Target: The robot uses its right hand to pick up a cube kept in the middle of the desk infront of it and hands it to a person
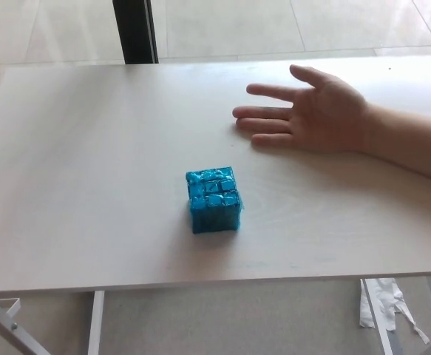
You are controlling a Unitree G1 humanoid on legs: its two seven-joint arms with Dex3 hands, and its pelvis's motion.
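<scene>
A blue cube [214, 200] wrapped in shiny foil sits near the middle of the white desk [89, 170], toward its front edge. A person's hand [315, 115] lies palm up on the desk behind and to the right of the cube, its arm coming in from the right edge. There is a clear gap between the cube and that hand. Neither of my hands shows in the head view.
A dark post [135, 31] stands behind the desk's far edge. Below the front edge I see the desk's white legs [95, 322] and a crumpled white scrap [385, 307] on the floor at lower right.
</scene>
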